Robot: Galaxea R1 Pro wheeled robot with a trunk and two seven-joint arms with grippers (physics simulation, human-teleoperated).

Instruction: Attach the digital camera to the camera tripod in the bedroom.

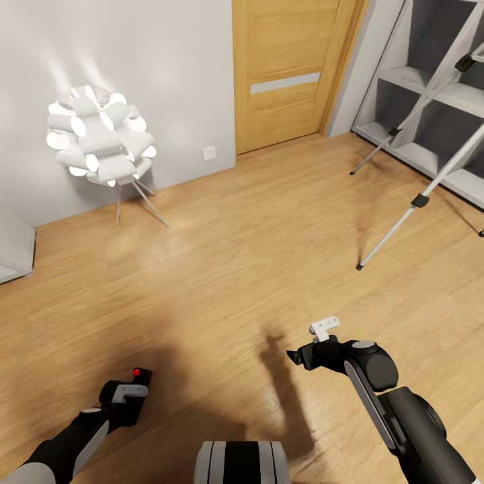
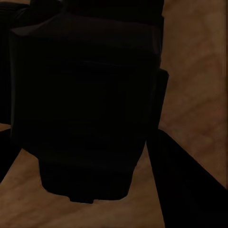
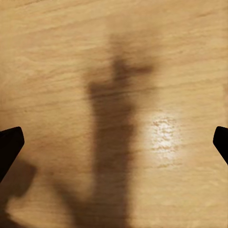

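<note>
Holding: digital camera [image 2: 85, 109], clamped in our left gripper [image 1: 128, 396], low at our left, ready for mounting. Right gripper [image 1: 296, 356]: fingers apart, empty, free to assist. Camera tripod [image 1: 420, 198]: ahead right, before white shelving [image 1: 430, 87].

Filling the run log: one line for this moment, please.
left tool: shut on digital camera | right tool: open, over floor | camera tripod: ahead right, by shelving | attach: not yet

You are in a home bedroom: light wood floor [image 1: 255, 222], pale grey wall [image 1: 134, 54], orange-brown wooden door [image 1: 289, 67], white cubby shelving [image 1: 430, 87], and a glowing white ball lamp [image 1: 99, 134] on thin legs.
</note>
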